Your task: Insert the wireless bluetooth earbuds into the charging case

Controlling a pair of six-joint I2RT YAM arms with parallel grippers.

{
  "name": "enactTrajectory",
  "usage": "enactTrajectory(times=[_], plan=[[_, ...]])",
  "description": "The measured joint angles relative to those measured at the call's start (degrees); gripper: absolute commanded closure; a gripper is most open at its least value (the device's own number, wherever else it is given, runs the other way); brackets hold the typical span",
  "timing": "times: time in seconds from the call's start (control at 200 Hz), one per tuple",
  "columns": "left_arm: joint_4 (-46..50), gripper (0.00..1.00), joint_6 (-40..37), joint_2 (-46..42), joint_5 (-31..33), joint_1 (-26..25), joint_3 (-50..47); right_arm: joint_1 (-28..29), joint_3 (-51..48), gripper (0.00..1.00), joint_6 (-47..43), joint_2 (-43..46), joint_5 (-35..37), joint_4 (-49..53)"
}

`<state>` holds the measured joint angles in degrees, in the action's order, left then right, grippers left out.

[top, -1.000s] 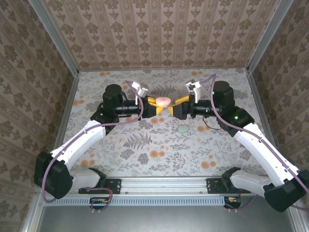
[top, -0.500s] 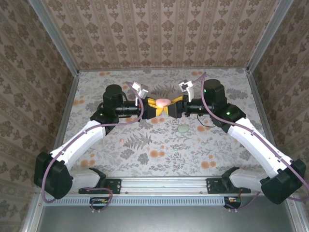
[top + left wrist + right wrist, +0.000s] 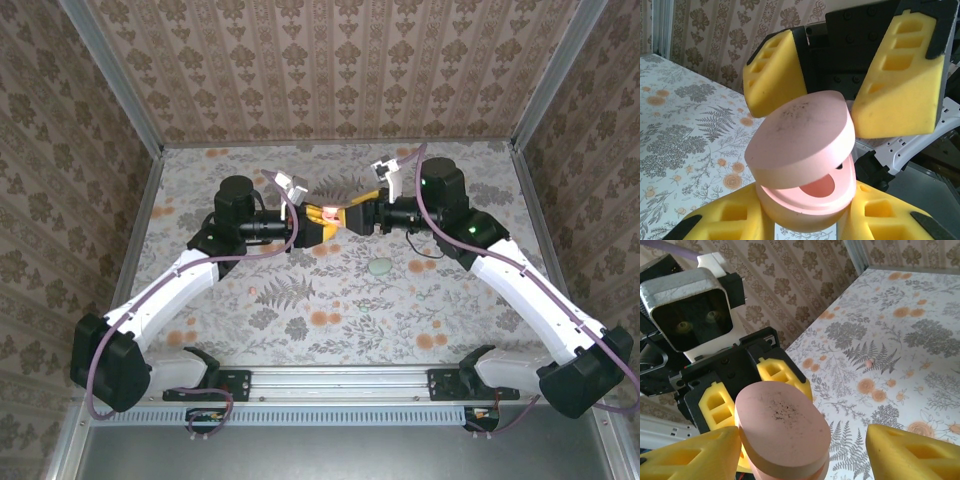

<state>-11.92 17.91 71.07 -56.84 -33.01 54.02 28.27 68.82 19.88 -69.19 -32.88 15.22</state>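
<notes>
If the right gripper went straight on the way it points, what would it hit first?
Probably the lid of the pink charging case, held in the left gripper; it sits between the open fingers of the right gripper.

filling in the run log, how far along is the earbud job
Done: the left end effector grips the charging case above the table, its lid ajar. In hand: the right end effector, open, straddles the lid, apparently to open it. Left: inserting earbuds; a small pink piece on the table may be one.
</notes>
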Motion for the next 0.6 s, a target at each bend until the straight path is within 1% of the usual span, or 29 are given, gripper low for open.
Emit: enactTrajectory(times=[0.33, 0.6], plan=[[0.1, 0.86, -1.5, -0.7, 0.9, 0.0, -1.2, -0.6, 0.8, 0.29, 2.8, -0.4, 7.0, 1.2], [0.0, 0.86, -1.7, -2.2, 2.3, 0.1, -2.4, -1.0, 0.8, 0.29, 5.7, -0.9, 8.0, 1.7]])
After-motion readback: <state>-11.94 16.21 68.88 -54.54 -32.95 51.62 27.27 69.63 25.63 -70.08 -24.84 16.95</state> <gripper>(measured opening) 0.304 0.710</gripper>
